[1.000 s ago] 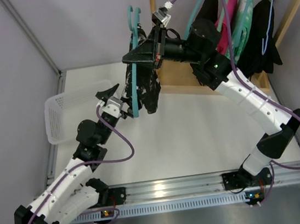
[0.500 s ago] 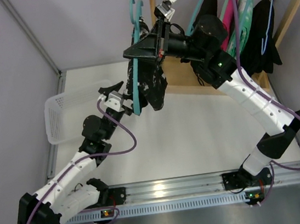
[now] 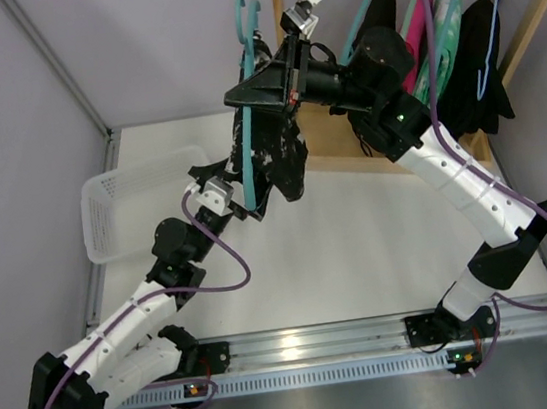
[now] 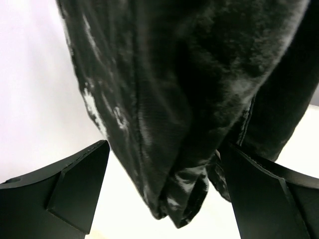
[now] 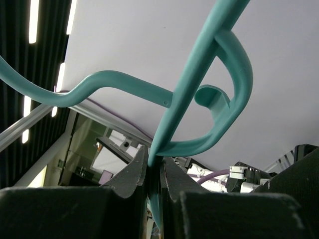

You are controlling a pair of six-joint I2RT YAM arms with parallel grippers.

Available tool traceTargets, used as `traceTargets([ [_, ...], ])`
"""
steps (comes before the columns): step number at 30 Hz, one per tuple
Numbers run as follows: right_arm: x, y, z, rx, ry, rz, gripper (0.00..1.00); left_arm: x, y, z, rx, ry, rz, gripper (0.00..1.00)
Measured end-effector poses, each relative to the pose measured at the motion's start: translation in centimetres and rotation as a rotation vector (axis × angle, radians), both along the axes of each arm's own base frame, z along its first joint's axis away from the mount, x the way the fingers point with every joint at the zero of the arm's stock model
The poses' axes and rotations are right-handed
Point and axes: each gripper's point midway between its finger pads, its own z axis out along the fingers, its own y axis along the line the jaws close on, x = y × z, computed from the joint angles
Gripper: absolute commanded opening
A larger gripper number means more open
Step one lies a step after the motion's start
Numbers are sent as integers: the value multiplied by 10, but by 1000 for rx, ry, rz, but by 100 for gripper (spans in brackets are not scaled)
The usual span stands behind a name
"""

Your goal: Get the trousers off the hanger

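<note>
Trousers (image 3: 275, 154) hung from the hanger (image 3: 249, 162) above the desk.
Right jaws pinched the hanger; left jaws gaped wide around the trousers' lower edge.

The soft black trousers with white splotches (image 4: 164, 74) fill the gap between the left gripper's (image 4: 163, 149) wide-apart fingers, a white plastic basket (image 3: 100, 187) blocks the left side, and there is room over the white table (image 3: 359, 244) to the right.
</note>
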Motion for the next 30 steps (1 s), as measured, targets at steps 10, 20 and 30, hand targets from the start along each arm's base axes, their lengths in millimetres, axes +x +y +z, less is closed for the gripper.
traceTargets([
  [10,0,0,0,0,-4,-1,0,21,5,-9,4,21,96,96],
  [20,0,0,1,6,-8,0,0,31,4,-1,-2,-15,127,63],
  [30,8,-6,2,7,-13,-19,0,35,12,8,-8,-25,178,0],
])
